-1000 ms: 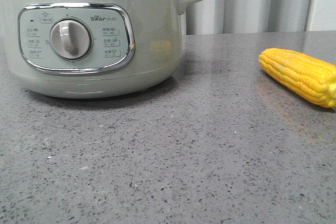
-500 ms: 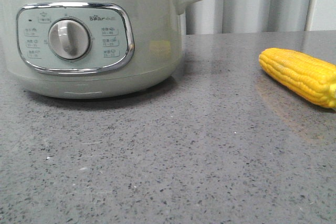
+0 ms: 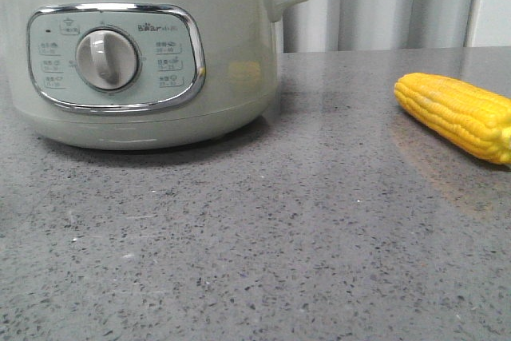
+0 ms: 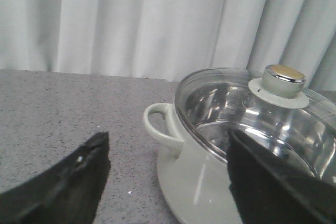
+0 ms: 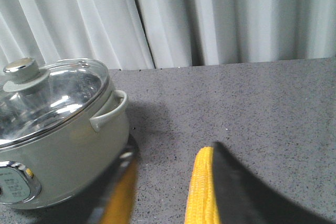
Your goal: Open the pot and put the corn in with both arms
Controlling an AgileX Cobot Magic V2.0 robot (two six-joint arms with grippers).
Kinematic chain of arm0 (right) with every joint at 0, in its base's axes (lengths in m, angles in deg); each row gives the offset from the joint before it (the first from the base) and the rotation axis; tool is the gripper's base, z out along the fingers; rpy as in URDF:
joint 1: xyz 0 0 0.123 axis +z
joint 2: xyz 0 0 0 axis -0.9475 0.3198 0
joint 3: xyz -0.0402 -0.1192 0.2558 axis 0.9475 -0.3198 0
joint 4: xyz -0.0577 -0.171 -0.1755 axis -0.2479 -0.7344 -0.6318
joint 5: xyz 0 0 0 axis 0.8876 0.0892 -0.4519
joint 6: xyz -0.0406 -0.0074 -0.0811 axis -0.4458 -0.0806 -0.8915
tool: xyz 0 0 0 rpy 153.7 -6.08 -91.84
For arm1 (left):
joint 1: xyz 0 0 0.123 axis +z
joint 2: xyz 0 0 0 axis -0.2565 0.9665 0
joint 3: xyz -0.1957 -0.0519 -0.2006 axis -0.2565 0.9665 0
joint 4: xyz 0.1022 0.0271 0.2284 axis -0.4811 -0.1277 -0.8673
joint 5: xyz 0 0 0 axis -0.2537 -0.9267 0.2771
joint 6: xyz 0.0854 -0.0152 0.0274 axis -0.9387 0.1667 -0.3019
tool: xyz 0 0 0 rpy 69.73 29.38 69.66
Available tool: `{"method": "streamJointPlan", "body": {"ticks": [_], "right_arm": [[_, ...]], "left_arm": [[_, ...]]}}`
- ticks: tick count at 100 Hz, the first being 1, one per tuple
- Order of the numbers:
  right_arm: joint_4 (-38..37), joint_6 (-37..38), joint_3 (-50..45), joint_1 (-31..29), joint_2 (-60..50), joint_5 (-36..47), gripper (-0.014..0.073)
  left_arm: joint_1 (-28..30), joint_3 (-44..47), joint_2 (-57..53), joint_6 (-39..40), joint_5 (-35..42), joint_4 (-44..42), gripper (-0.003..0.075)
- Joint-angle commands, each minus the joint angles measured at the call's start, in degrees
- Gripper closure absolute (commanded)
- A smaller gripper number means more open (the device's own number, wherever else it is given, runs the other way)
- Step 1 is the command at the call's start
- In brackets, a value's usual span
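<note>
Pale grey-green round electric pot (image 3: 144,61) at upper left of front view, glass lid (image 4: 247,114) on. Bright yellow corn cob (image 3: 459,113) on grey speckled tabletop (image 3: 279,229), right edge. Left hand (image 4: 165,174) spread wide beside pot. Right hand (image 5: 173,182) released, fingers astride corn.

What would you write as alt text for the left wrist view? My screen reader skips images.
A pale grey-green pot with a glass lid closed on top, its knob capped in metal, stands on a speckled grey counter before white curtains. The open left claw frames the pot's side handle.
</note>
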Motion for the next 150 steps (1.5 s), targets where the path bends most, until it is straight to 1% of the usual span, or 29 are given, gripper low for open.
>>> {"method": "streamJointPlan", "body": {"ticks": [1,4,9,23,37,47,63,79,84,91,108,117,124,137,144,150], "right_arm": [[-0.43,-0.25,2.62,-0.46,1.78,3.62,0.0120],[-0.43,-0.25,2.62,-0.46,2.02,3.62,0.0078],[-0.43,-0.25,2.62,-0.46,2.38,3.39,0.0052],[-0.43,-0.25,2.62,-0.46,2.51,3.46,0.0058],[-0.55,-0.25,2.62,-0.46,2.51,3.46,0.0058],[-0.55,-0.25,2.62,-0.46,2.51,3.46,0.0058],[-0.55,-0.25,2.62,-0.46,2.51,3.27,0.0058],[-0.55,-0.25,2.62,-0.46,2.51,2.89,0.0058],[-0.55,-0.25,2.62,-0.46,2.51,2.79,0.0058],[-0.55,-0.25,2.62,-0.46,2.51,2.79,0.0058],[-0.55,-0.25,2.62,-0.46,2.51,2.79,0.0058],[-0.55,-0.25,2.62,-0.46,2.51,2.79,0.0058],[-0.55,-0.25,2.62,-0.46,2.51,2.79,0.0058],[-0.55,-0.25,2.62,-0.46,2.51,2.79,0.0058],[-0.55,-0.25,2.62,-0.46,2.51,2.79,0.0058],[-0.55,-0.25,2.62,-0.46,2.51,2.79,0.0058]], "left_arm": [[-3.58,-5.20,5.98,-0.36,4.69,1.13,0.0218],[-5.62,-6.20,7.85,-0.36,5.98,1.13,0.0218],[-8.63,-8.12,11.25,-0.36,8.40,1.02,0.0218],[-16.82,-12.53,20.91,-0.36,17.46,0.82,0.0218],[-22.08,-16.89,30.30,-0.36,24.98,0.82,0.0218],[-23.78,-20.22,36.20,-0.36,26.47,0.82,0.0218],[-24.20,-25.04,44.63,-0.36,26.91,0.82,0.0218],[-24.20,-28.26,49.28,-0.36,27.39,0.82,0.0227],[-24.20,-28.48,49.83,-0.36,27.39,0.82,0.0247],[-24.20,-28.48,49.96,-0.36,27.39,0.82,0.0306],[-24.20,-28.58,49.75,-0.36,27.55,0.82,0.0549],[-24.20,-28.58,48.78,-0.36,29.53,0.17,0.0643],[-24.20,-28.58,47.28,-0.36,32.21,-1.12,0.0676],[-23.77,-28.58,42.30,-0.36,36.86,-3.65,0.0679],[-22.40,-28.58,38.95,-0.36,37.11,-4.06,0.0679],[-20.30,-28.58,36.15,-0.36,35.74,-4.06,0.0679]]}}
